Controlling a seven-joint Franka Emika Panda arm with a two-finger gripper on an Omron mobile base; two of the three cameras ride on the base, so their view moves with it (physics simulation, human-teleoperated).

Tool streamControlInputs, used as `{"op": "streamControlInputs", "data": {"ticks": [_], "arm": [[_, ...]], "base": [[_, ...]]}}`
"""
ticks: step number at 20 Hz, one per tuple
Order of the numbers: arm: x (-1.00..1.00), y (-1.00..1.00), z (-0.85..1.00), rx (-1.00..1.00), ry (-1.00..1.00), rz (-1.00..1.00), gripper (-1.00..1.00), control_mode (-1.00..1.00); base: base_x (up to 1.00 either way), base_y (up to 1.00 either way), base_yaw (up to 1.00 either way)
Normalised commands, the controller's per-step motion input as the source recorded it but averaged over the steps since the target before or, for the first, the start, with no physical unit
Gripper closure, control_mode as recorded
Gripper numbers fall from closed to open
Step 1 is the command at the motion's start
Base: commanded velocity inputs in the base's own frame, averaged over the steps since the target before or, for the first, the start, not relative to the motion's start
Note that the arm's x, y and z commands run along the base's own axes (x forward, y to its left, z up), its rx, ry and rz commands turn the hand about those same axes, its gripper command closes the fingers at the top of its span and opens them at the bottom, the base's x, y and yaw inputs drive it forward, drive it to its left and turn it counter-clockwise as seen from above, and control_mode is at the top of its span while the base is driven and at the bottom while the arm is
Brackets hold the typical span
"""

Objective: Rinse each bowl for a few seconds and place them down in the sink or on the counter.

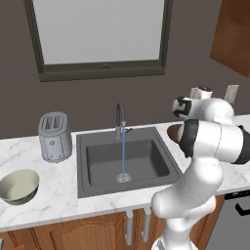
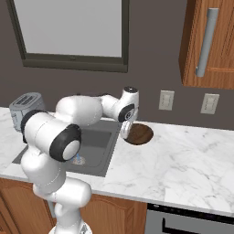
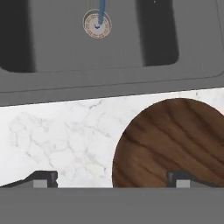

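Note:
The dark brown wood-like bowl [image 3: 175,140] stands on the white marble counter [image 3: 65,135] just right of the sink [image 3: 109,48]. My gripper [image 3: 113,179] hangs open close above the bowl's sink-side rim, one fingertip over bare marble and the other over the bowl's inside. From the right base view, the gripper [image 2: 125,131] points down at the left edge of the brown bowl [image 2: 140,134]. The pale cream-green bowl [image 1: 18,186] sits empty on the counter far left of the sink [image 1: 127,161]. A thin stream of water [image 1: 123,151] runs from the dark arched faucet [image 1: 119,116] onto the drain.
A silver toaster [image 1: 54,136] stands on the counter left of the sink. Wall outlets [image 2: 166,99] and a wooden upper cabinet [image 2: 210,41] are above the right stretch of counter [image 2: 192,155]. My own arm hides most of the brown bowl [image 1: 172,132] in the left base view.

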Motion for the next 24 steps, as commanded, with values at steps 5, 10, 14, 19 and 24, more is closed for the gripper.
{"op": "streamControlInputs", "data": {"ticks": [5, 10, 14, 19, 24], "arm": [[-0.57, 0.47, 0.55, -0.14, -0.01, 0.21, -1.00, -1.00], [-0.55, 0.36, 0.62, -0.16, 0.00, 0.26, -1.00, -1.00], [-0.55, 0.36, 0.56, -0.13, 0.00, 0.27, -1.00, -1.00], [-0.54, 0.27, 0.60, -0.08, -0.02, 0.26, -1.00, -1.00], [-0.48, 0.37, 0.64, -0.01, 0.00, 0.23, -1.00, -1.00]], "base": [[0.00, 0.00, 0.00], [0.00, 0.00, 0.00], [0.00, 0.00, 0.00], [0.00, 0.00, 0.00], [0.00, 0.00, 0.00]]}}
